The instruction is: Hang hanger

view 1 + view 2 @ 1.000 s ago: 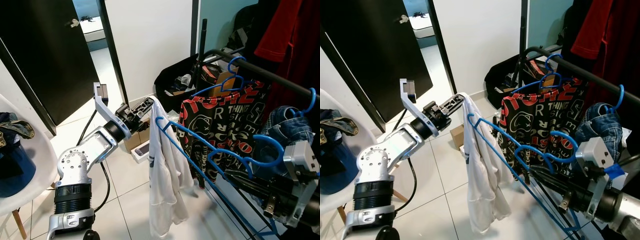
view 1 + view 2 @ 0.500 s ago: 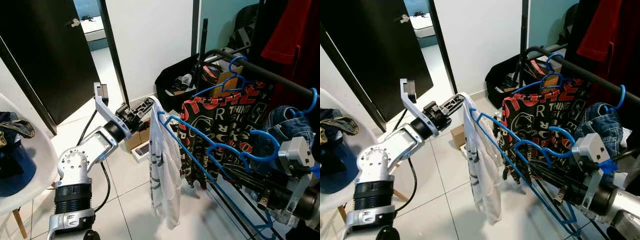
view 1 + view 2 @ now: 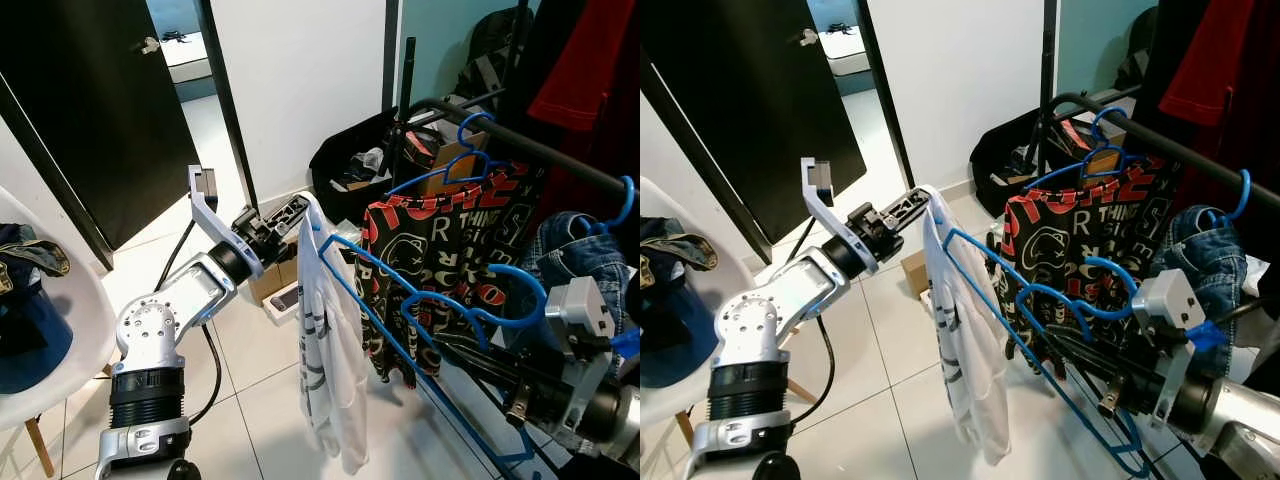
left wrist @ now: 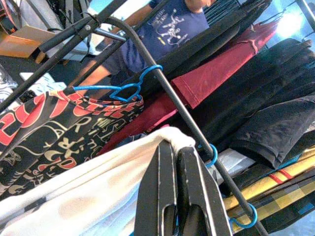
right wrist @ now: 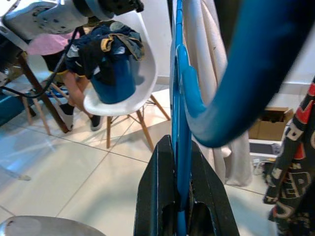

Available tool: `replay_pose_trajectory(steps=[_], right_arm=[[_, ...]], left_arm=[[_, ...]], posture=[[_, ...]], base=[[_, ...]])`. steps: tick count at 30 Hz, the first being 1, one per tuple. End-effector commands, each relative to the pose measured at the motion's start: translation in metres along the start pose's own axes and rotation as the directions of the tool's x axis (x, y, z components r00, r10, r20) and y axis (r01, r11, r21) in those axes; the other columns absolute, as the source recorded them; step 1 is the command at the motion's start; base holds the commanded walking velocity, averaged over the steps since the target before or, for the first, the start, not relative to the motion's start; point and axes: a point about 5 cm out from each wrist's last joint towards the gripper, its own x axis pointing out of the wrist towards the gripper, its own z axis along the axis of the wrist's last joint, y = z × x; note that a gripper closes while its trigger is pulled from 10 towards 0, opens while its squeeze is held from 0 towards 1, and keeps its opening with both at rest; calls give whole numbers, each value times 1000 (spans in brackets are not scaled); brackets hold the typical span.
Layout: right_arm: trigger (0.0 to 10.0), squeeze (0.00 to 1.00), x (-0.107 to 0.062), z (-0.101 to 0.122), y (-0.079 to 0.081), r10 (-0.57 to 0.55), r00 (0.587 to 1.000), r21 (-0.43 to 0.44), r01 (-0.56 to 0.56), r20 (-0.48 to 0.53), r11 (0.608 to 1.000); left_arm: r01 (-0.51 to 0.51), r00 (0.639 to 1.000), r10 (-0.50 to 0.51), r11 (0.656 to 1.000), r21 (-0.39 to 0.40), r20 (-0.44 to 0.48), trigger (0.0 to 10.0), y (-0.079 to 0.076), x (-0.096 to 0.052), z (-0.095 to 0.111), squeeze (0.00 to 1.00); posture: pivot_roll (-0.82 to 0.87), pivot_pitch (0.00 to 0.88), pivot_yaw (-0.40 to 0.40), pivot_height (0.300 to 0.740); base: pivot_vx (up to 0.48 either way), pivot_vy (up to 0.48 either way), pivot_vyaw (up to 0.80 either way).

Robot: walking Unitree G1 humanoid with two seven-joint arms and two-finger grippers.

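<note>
Nearest the camera, the right gripper (image 5: 183,194) is clamped narrow on the blue hanger (image 3: 400,345), whose wire runs between its two black fingers (image 5: 155,196). The hanger stretches from that grip, low on the right, up and across toward the left arm, with its hook (image 3: 470,300) curling just above the right wrist. It is not on the rail.

A white shirt (image 3: 325,350) hangs from the left gripper, by the hanger's far end and drapes toward the tiled floor (image 3: 250,400). The left gripper (image 4: 172,157) is raised at mid height and pinches the shirt's top edge, its fingers pressed close together around the cloth.

Behind the shirt stands a black clothes rail (image 3: 520,140) with a black, red and white printed garment (image 3: 450,240) on another blue hanger, jeans (image 3: 580,260) further along, and dark red clothing (image 3: 580,60) above. A white chair (image 3: 50,330) with clothes piled on it stands at the left, and a black door (image 3: 90,110) stands open beyond.
</note>
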Motion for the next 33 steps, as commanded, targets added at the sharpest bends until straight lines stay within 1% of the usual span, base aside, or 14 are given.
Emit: replay_pose_trajectory(steps=[1,6,12,14,16,17,19,20,23,27,28,29,30,33], right_arm=[[10000,0,0,8,8,55,997,-13,-54,46,998],[10000,0,-2,11,11,79,995,-8,-79,67,997],[10000,0,-3,10,12,82,995,-6,-82,60,997],[10000,0,2,4,5,26,999,-20,-26,19,999],[10000,0,2,4,5,26,999,-20,-26,19,999],[10000,0,4,1,1,-14,1000,-29,14,-4,999],[10000,0,4,1,1,-14,1000,-29,14,-4,999],[10000,0,6,-1,-5,-59,998,-41,57,-26,997],[10000,0,7,-2,-10,-91,995,-49,89,-36,995],[10000,0,7,1,-12,-104,994,-53,103,-16,993],[10000,0,4,7,-9,-74,997,-47,75,33,996],[10000,0,4,7,-9,-74,997,-47,75,33,996],[10000,0,0,10,-6,-49,997,-38,52,64,998],[10000,0,-6,13,-3,-23,996,-26,26,90,999]], left_arm=[[10,1000,-10,1000,4,6,10000,-1,1,2,0],[6,1000,-6,1000,9,5,10000,0,1,2,0],[3,1000,-4,1000,9,4,10000,0,1,2,0],[11,1000,-11,1000,-2,3,10000,-1,2,0,0],[11,1000,-11,1000,-2,3,10000,-1,2,0,0],[17,1000,-17,1000,-8,2,10000,-2,3,-1,0],[17,1000,-17,1000,-8,2,10000,-2,3,-1,0],[23,1000,-23,1000,-17,2,10000,-4,3,-2,0],[28,1000,-28,999,-22,2,10000,-5,3,-3,0],[28,1000,-28,999,-26,1,10000,-5,2,-4,0],[24,1000,-24,999,-25,0,10000,-5,2,-4,0],[24,1000,-24,999,-25,0,10000,-5,2,-4,0],[22,1000,-22,1000,-22,-1,10000,-4,1,-4,0],[21,1000,-21,1000,-19,0,10000,-4,1,-3,0]], posture=[[-49,0,116,740],[-49,0,117,740],[-50,0,118,740],[-51,0,119,740],[-51,0,119,740],[-49,0,119,740],[-49,0,119,740],[-48,0,119,740],[-47,0,118,740],[-44,0,116,740],[-44,0,116,740],[-44,0,116,740],[-44,0,116,740],[-49,0,118,740]], base=[[0,0,0],[0,0,0],[0,0,0],[0,0,0],[0,0,0],[0,0,0],[0,0,0],[0,0,0],[0,0,0],[0,0,0],[0,0,0],[0,0,0],[0,0,0],[0,0,0]])
